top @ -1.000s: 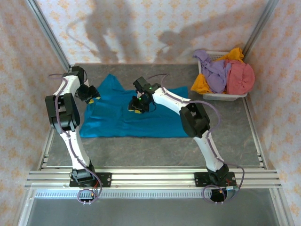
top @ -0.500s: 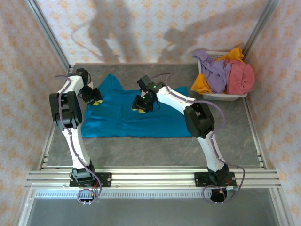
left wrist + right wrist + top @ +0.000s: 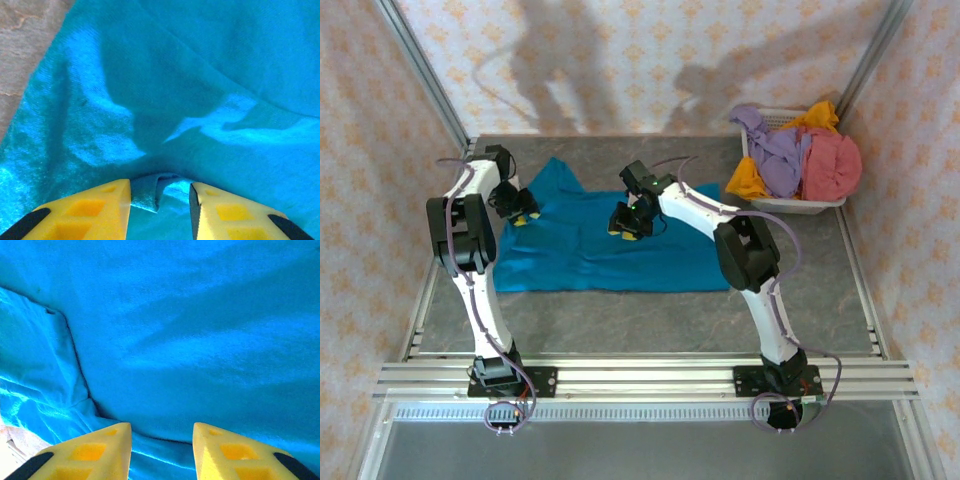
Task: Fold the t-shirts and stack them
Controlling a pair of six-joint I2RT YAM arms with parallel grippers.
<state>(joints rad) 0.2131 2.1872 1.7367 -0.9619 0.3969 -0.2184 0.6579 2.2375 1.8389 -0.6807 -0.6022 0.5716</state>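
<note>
On teal t-shirt (image 3: 582, 252), right pincer (image 3: 624, 229) shifted rightward

In the top view, the right fingers (image 3: 621, 231) have been carried slightly to the right across the teal-blue t-shirt (image 3: 580, 258), nearer the centre of the frame, and the right forearm has been drawn in behind them. The left fingers (image 3: 527, 217) have been shifted slightly rightward at the shirt's upper left edge, and the left elbow has been swung inward.
</note>
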